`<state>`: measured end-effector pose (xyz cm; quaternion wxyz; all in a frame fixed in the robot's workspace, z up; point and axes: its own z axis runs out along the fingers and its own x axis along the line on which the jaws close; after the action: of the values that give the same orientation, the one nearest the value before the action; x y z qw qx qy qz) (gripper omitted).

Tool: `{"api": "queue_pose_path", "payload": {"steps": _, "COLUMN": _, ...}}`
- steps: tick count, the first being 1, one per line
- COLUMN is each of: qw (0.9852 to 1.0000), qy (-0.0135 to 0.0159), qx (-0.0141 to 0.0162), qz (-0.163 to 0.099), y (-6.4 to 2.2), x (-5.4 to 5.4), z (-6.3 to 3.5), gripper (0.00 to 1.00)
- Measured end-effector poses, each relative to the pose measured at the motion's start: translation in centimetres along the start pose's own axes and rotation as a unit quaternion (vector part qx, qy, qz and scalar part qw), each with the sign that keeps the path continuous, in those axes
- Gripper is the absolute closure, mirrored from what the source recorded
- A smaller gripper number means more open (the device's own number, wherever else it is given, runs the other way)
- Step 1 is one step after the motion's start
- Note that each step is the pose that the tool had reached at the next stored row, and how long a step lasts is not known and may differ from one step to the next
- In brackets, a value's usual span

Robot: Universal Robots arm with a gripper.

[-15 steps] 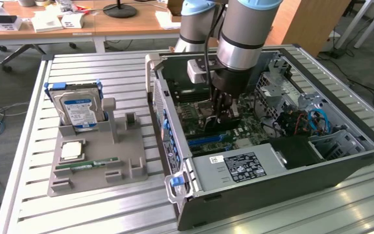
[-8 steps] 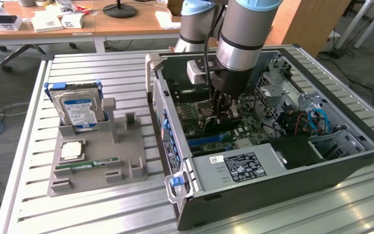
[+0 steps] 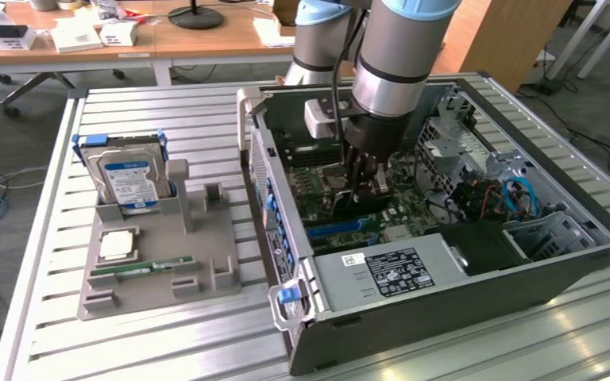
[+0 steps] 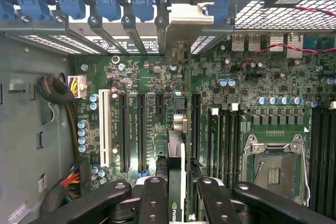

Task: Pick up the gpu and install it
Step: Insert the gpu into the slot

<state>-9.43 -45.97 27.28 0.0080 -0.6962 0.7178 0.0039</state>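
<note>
slatted metal table (image 3: pixel 178 349) bears an open computer case (image 3: pixel 475 305) beside a grey parts holder (image 3: pixel 140 290).

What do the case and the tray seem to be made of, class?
Case: likely sheet metal, matt grey; folded edges and punched vent holes. Tray: probably moulded plastic, dull grey-beige; thick rounded posts.

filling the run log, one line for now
end effector: shut on gpu | gpu: edge-on over motherboard slots | seated: cannot tell
</note>
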Motion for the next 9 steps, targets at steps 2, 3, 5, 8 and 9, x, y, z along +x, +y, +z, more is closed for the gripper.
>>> {"api": "queue_pose_path", "payload": {"steps": 2, "qw": 1.0000, "qy": 0.0000, "qx": 0.0000, "qz": 0.000, "y": 0.05, "x": 0.00, "z": 0.01, "gripper": 0.74}}
{"api": "queue_pose_path", "payload": {"steps": 3, "qw": 1.0000, "qy": -0.0001, "qx": 0.0001, "qz": 0.000, "y": 0.08, "x": -0.01, "z": 0.01, "gripper": 0.74}}
{"api": "queue_pose_path", "payload": {"steps": 5, "qw": 1.0000, "qy": -0.0001, "qx": 0.0000, "qz": 0.000, "y": 0.13, "x": 0.00, "z": 0.01, "gripper": 0.74}}
{"api": "queue_pose_path", "payload": {"steps": 8, "qw": 1.0000, "qy": -0.0001, "qx": 0.0000, "qz": 0.000, "y": 0.19, "x": 0.01, "z": 0.04, "gripper": 0.74}}
{"api": "queue_pose_path", "payload": {"steps": 9, "qw": 1.0000, "qy": -0.0002, "qx": 0.0001, "qz": 0.000, "y": 0.20, "x": 0.01, "z": 0.10, "gripper": 0.74}}
